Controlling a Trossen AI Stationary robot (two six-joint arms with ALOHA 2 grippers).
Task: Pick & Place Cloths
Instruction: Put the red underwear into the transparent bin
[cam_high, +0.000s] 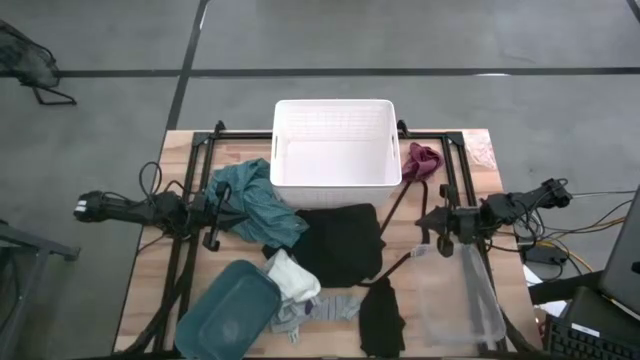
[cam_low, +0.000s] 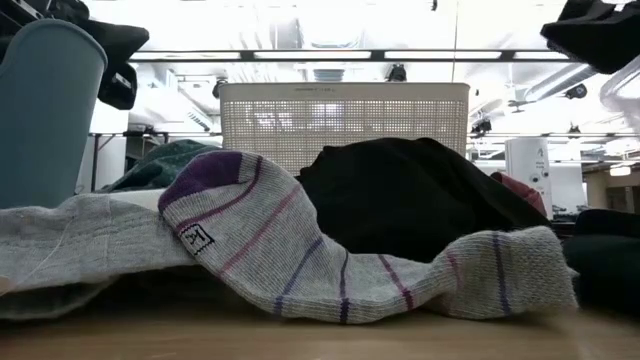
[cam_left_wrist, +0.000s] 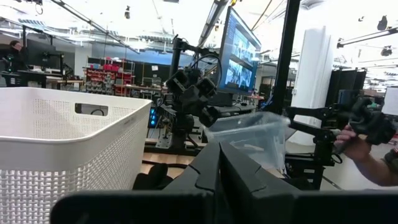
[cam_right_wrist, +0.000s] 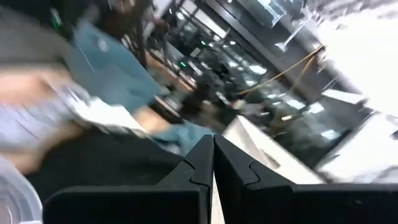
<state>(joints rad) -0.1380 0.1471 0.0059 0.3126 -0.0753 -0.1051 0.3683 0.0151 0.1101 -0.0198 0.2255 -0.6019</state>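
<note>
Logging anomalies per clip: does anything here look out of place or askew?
Yes. The white slatted plastic basket is empty, while the cloths lie scattered on the wooden table. The small maroon cloth lies between the black frame rail and the basket. The teal plastic bin sits askew at the front.

Occluded, cropped and blurred regions, as I read them from the console.

My right wrist view is motion-smeared; I cannot name the cloths beyond the fingers (cam_right_wrist: 212, 163). The striped sock (cam_low: 300, 255) hides the lower part of the black cloth (cam_low: 420, 195) in the low view. The teal bin (cam_high: 228, 312) runs off the bottom edge of the high view.
</note>
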